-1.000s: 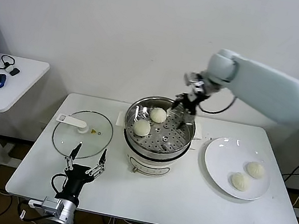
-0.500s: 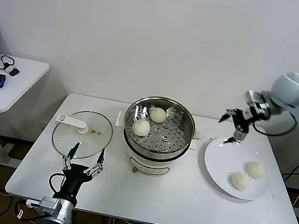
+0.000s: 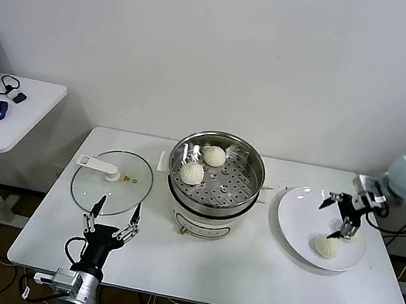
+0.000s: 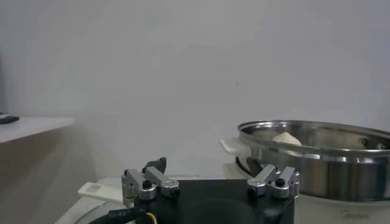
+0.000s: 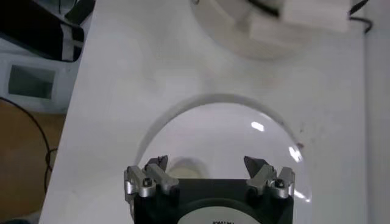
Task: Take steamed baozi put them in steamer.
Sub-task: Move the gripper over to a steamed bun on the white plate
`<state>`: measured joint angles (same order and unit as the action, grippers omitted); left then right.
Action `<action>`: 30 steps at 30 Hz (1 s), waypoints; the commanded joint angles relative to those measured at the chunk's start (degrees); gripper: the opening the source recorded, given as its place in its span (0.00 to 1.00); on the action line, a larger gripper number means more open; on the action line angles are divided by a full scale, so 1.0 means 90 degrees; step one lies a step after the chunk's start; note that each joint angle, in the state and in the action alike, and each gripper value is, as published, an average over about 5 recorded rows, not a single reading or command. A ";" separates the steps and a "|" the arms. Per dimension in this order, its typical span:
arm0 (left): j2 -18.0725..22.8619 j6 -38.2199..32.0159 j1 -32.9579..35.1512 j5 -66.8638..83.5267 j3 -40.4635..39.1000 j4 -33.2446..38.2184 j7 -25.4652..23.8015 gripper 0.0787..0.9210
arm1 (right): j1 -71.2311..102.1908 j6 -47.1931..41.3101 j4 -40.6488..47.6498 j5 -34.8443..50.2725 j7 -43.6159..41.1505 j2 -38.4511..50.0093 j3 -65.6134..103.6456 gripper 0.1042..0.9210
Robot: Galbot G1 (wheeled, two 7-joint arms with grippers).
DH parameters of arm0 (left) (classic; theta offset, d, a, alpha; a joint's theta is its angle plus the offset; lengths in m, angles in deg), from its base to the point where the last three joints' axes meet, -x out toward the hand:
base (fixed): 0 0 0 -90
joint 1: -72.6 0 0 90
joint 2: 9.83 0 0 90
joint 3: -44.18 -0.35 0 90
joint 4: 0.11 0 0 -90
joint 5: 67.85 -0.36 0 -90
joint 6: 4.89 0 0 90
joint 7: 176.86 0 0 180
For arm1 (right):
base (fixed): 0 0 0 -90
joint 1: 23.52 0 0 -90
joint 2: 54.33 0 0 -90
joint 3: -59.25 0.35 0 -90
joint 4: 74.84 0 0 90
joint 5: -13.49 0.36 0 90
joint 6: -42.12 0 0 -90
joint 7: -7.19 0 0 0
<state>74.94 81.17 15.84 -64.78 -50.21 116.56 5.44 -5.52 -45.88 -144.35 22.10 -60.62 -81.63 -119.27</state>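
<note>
A: Far left?
B: The left gripper (image 3: pixel 112 217) is held well above the table's (image 3: pixel 244 273) front edge, fingers spread, glass lid (image 3: pixel 112 181) just beyond it.
A: Middle?
B: The steamer (image 3: pixel 216 172), holding 2 steamed baozi (image 3: pixel 193 172).
A: Right?
B: The right gripper (image 3: pixel 341 216), jaws wide and empty, over the white plate (image 3: pixel 298 216). 1 bun lies just under its tips, the other probably hidden behind it.
</note>
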 commanded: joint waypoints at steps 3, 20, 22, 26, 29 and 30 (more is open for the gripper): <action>0.0005 -0.0012 0.0039 0.0001 0.0005 -0.0010 0.0002 0.88 | 0.1100 0.0271 0.0674 -0.0978 -0.0033 -0.0039 0.0827 0.88; 0.0016 0.0005 0.0008 0.0023 0.0020 -0.0069 0.0009 0.88 | 0.1389 0.0400 0.1756 -0.1667 0.0014 -0.1054 0.1255 0.88; 0.0015 0.0009 0.0001 0.0025 0.0020 -0.0074 0.0008 0.88 | 0.1425 0.0403 0.1789 -0.1698 0.0017 -0.1109 0.1289 0.88; 0.0014 0.0012 -0.0018 0.0028 0.0017 -0.0101 0.0007 0.88 | 0.1486 0.0409 0.1849 -0.1739 0.0026 -0.1193 0.1347 0.88; 0.0015 0.0017 -0.0033 0.0028 0.0013 -0.0115 0.0006 0.88 | 0.1504 0.0416 0.1892 -0.1775 0.0025 -0.1238 0.1364 0.88; 0.0015 0.0019 -0.0038 0.0028 0.0012 -0.0119 0.0006 0.88 | 0.1508 0.0418 0.1903 -0.1781 0.0024 -0.1250 0.1366 0.88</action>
<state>75.05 81.25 15.63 -64.55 -50.07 115.61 5.51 6.84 -42.33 -129.47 7.90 -60.46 -90.83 -108.28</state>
